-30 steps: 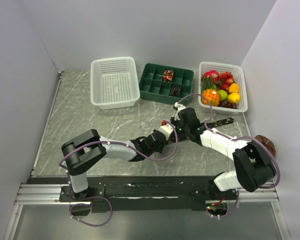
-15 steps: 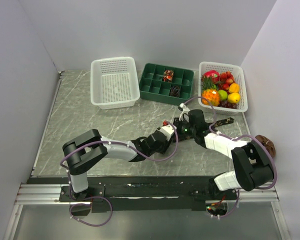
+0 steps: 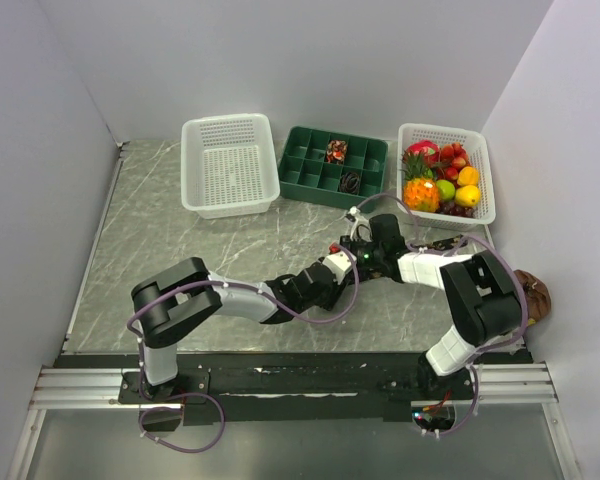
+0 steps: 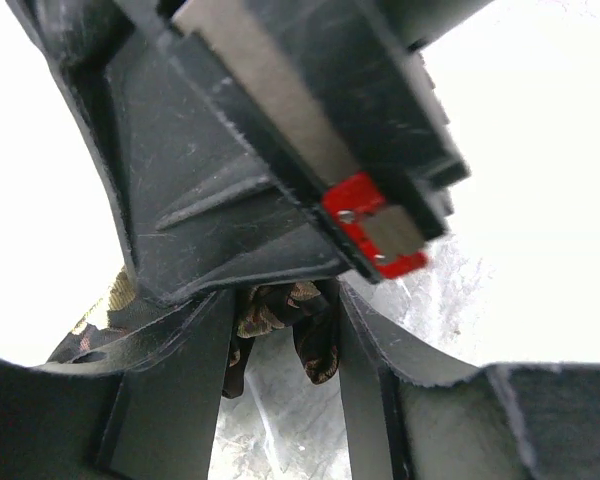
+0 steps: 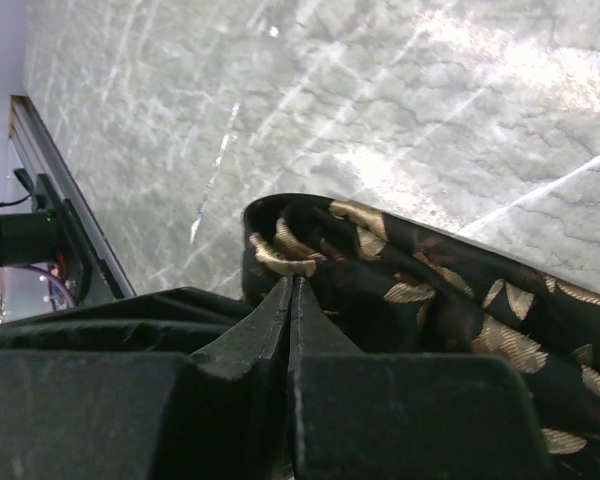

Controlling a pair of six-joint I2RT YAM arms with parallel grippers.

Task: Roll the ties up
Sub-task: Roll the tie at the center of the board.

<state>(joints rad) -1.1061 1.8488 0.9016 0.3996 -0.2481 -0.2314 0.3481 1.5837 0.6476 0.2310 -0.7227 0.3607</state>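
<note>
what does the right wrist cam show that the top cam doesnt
Only the right wrist view: the right gripper close up, jaws shut on the folded edge of the dark tie, its gold leaf pattern plain. Only the top view: the empty white basket, the green tray with two rolled ties, and the fruit basket. Both: the grey marble table and that gripper.

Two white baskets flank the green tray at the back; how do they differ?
The left basket is empty, its mesh floor bare; the right basket is heaped with fruit. The left basket stands left of the green tray, the right basket to its right. Both are white perforated plastic.
</note>
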